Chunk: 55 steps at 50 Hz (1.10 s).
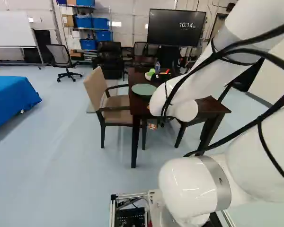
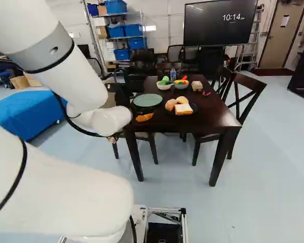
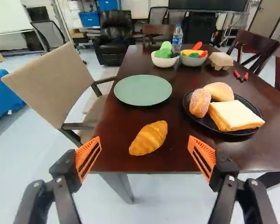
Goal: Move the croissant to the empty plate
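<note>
The gripper (image 3: 144, 138) stood wide, its two orange pads (image 3: 201, 153) well apart and nothing held between them; that spread was presumably there to leave room on both sides of the croissant (image 3: 150, 137). The croissant lay on the dark wooden table (image 3: 175, 157), ahead of the gap between the fingers and near the table's edge. It sat somewhat aslant, so a slight turn of the wrist would probably have let the pads close across its narrower middle.

The round green plate (image 3: 143, 90) lay farther ahead, past the croissant and nearly in line with the gap, bare and ready to receive it, so the carry looked short. Beyond the right finger, the black plate (image 3: 231, 133) bore a bread slice (image 3: 234, 115) and buns, which made it the wrong target. The reach came first; lowering too far risked knocking the table edge.
</note>
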Available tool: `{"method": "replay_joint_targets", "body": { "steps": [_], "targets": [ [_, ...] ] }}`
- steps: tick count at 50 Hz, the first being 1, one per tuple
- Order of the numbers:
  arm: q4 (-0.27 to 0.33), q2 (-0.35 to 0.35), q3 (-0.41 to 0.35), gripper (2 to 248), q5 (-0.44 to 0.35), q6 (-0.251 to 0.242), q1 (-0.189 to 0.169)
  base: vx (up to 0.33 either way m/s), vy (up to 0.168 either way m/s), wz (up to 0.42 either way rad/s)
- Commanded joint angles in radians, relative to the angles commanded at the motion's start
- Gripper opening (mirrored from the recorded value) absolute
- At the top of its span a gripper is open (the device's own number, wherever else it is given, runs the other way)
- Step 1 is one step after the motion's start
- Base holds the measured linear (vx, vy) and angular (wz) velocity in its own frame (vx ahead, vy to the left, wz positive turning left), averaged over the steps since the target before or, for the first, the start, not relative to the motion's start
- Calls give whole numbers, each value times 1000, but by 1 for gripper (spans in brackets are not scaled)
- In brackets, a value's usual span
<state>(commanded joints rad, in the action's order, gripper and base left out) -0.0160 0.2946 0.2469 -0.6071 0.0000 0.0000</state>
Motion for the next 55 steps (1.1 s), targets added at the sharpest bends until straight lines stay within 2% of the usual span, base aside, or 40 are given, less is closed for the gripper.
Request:
{"method": "replay_joint_targets", "body": {
  "steps": [41, 55],
  "targets": [
    [-61, -127, 214, 247, 285, 0, -8, 0, 0, 0],
    [-62, -166, 285, 247, 383, 0, -11, 0, 0, 0]
  ]
}}
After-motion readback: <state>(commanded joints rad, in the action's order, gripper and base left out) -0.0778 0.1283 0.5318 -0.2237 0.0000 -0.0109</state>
